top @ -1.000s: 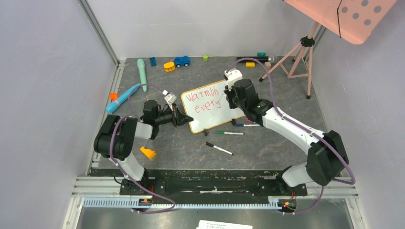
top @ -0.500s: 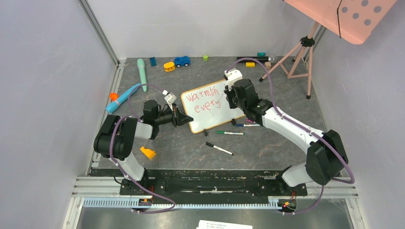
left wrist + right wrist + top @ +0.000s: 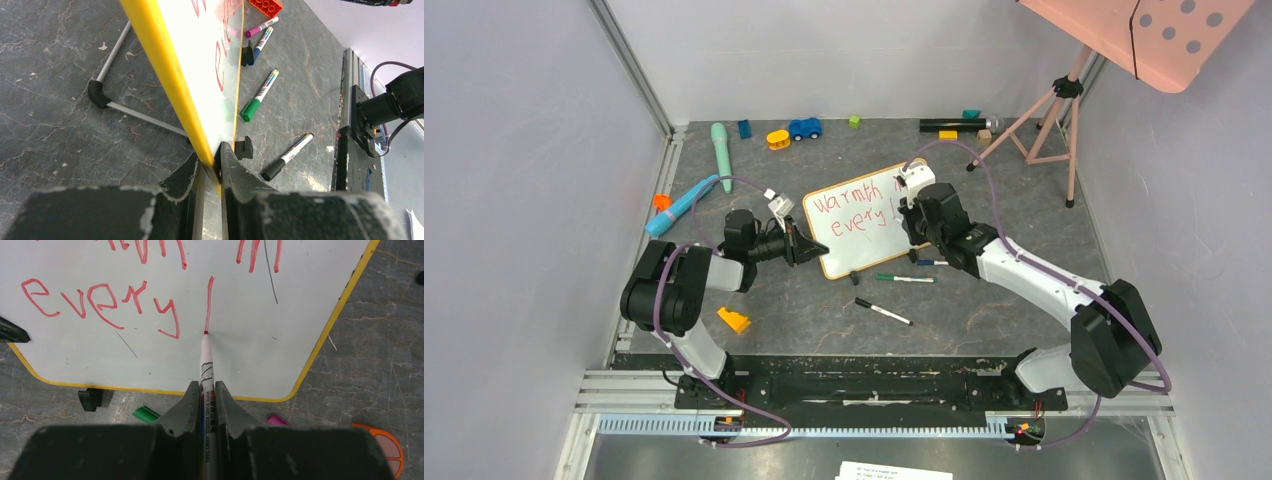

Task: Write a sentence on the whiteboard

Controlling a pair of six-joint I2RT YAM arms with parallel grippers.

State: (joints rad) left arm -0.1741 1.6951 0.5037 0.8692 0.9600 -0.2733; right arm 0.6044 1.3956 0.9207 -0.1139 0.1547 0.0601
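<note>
The whiteboard (image 3: 869,250) stands propped in the middle of the table (image 3: 824,300), slanting between the two arms. The left arm folds sharply at its elbow and lays its forearm low and level toward the right. The left gripper (image 3: 212,159) pinches the board's frame edge, one finger on each face. The right arm stretches its white forearm diagonally in from the right, wrist tipped down over the board's right side. The right gripper (image 3: 205,392) is clamped on a red marker (image 3: 206,360), whose tip touches the board at the foot of a lone upright stroke (just right of "every"). The sentence (image 3: 852,225) reads "Warmth" above "every".
</note>
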